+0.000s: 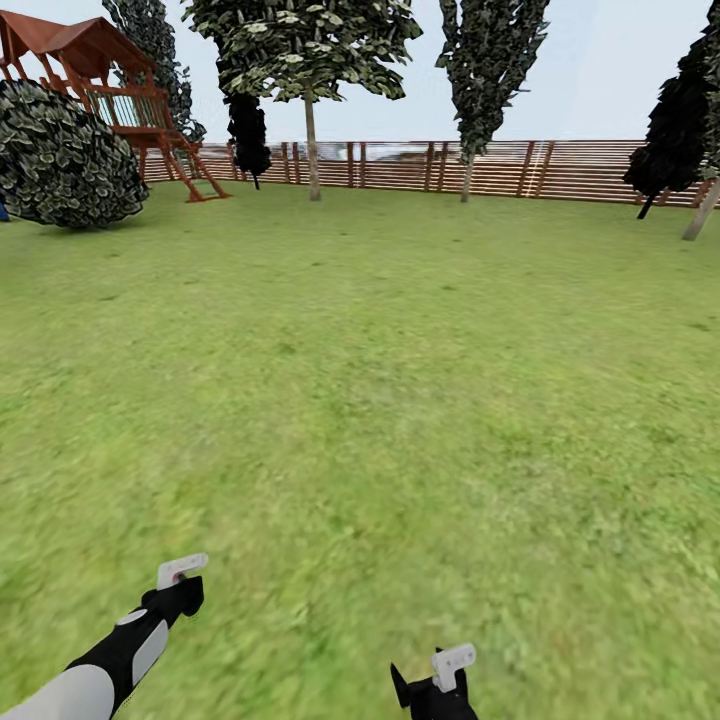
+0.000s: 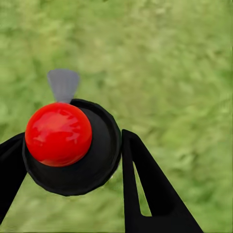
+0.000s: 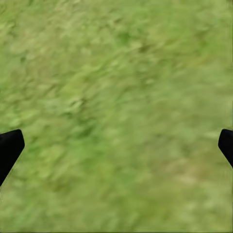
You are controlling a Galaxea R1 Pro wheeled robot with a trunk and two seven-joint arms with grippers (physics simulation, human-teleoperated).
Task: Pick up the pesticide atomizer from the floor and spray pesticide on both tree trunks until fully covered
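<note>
In the left wrist view my left gripper (image 2: 73, 137) is shut on the pesticide atomizer (image 2: 90, 167), a small black round body with a glossy red dome and a grey nozzle, held over grass. The left gripper (image 1: 183, 592) hangs low at the lawn's near left. My right gripper (image 1: 436, 688) is at the near bottom. In the right wrist view it (image 3: 116, 141) stands open with only grass between its fingers. A leaning pale tree trunk (image 1: 702, 210) shows at the far right edge, far from both arms. No pesticide specks are visible.
The garden lawn (image 1: 380, 380) stretches flat ahead to a brown slat fence (image 1: 560, 168). A wooden playset (image 1: 120, 100) and a big round shrub (image 1: 65, 160) stand at the far left. Thin-trunked trees (image 1: 312, 150) line the fence.
</note>
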